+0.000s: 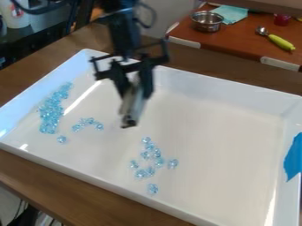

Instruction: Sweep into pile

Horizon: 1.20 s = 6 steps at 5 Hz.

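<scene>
My gripper (pixel 137 92) hangs over the left half of the white tray (pixel 218 84), shut on a narrow grey bar (pixel 134 106) that points down and ends in a dark tip. Clear blue beads lie on the tray floor in separate groups. The densest cluster (pixel 52 110) runs along the left wall. A short arc of beads (pixel 88 122) is just right of it, with a lone bead (pixel 62 139) below. A looser group (pixel 149 160) lies lower, near the middle, below and to the right of the bar's tip.
The tray's raised walls surround the beads, and blue tape (pixel 293 158) is stuck on its right wall. Behind, on a red-brown surface (pixel 236 42), are a metal bowl (pixel 207 21), a teal cloth (pixel 231 14) and a yellow-green-handled utensil (pixel 279 41).
</scene>
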Available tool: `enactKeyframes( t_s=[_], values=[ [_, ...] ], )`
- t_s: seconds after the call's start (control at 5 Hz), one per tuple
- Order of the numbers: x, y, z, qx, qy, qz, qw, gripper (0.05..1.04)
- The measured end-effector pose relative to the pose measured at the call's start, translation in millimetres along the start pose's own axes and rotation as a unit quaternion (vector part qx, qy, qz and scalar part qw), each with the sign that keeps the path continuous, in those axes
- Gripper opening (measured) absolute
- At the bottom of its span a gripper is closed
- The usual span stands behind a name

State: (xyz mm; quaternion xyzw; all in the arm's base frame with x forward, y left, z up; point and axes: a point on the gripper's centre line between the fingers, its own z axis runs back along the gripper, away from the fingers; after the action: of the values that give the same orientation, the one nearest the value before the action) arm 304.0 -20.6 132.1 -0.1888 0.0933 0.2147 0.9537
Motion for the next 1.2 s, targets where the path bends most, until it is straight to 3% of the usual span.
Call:
enactKeyframes(
  t_s=[0.2,0.6,0.8,1.2],
  values=[
    [-18.5,-36.9,-21.6,0.011,-0.006,-0.019,0.9997,0.378],
    [-29.6,-69.8,-58.7,0.032,-0.059,-0.080,0.9946,0.378],
    [-23.0,-72.8,-68.5,0.041,-0.077,-0.103,0.9908,0.378],
    [-16.8,-38.7,-77.4,0.064,-0.078,-0.141,0.9848,0.378]
  ],
)
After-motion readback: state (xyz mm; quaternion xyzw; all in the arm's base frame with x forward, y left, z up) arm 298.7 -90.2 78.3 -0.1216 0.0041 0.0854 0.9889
